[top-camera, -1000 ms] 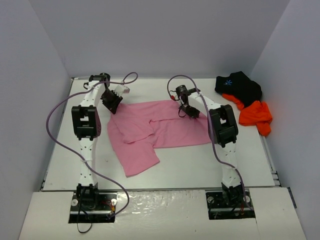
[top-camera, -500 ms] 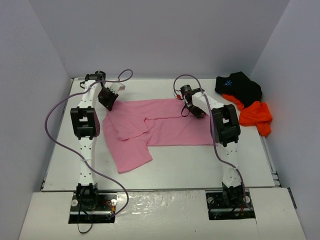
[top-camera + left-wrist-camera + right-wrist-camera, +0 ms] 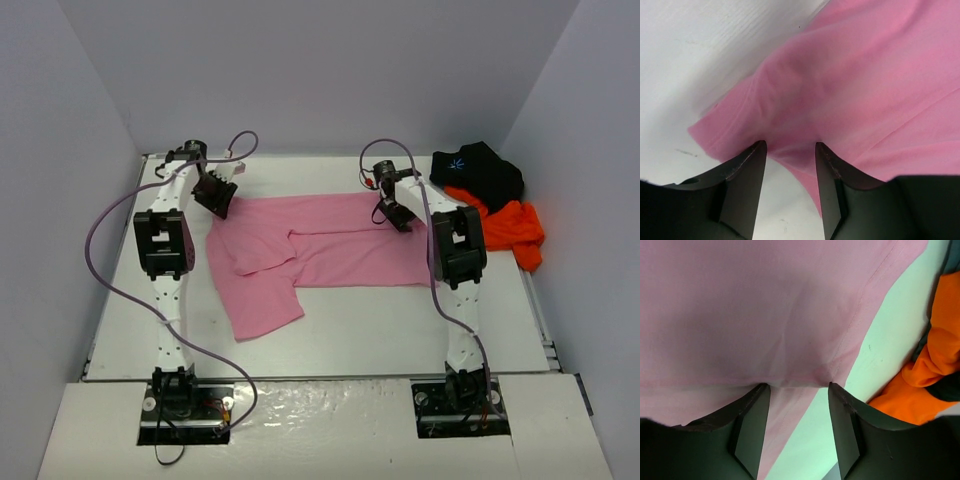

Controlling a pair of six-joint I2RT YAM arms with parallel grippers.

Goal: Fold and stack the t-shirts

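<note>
The pink t-shirt (image 3: pixel 330 245) lies spread across the middle of the table, one part folded over at the left and a flap hanging toward the front left. My left gripper (image 3: pixel 215 197) is at its far left corner, my right gripper (image 3: pixel 395 215) at its far right edge. In the left wrist view the jaws (image 3: pixel 790 147) stand apart over the pink hem (image 3: pixel 855 90). In the right wrist view the gripper (image 3: pixel 799 386) is open over the pink edge (image 3: pixel 765 305). The black t-shirt (image 3: pixel 480 170) and orange t-shirt (image 3: pixel 512 228) lie crumpled at the back right.
White walls close in the table (image 3: pixel 400 330) at the back and on both sides. Purple cables loop off both arms near the back wall. The orange cloth (image 3: pixel 935 360) lies a short way to the right of my right gripper.
Both arms moved toward the back wall and outward, drawing the pink t-shirt's far edge back and flatter. Both grippers went from shut on the cloth to open.
</note>
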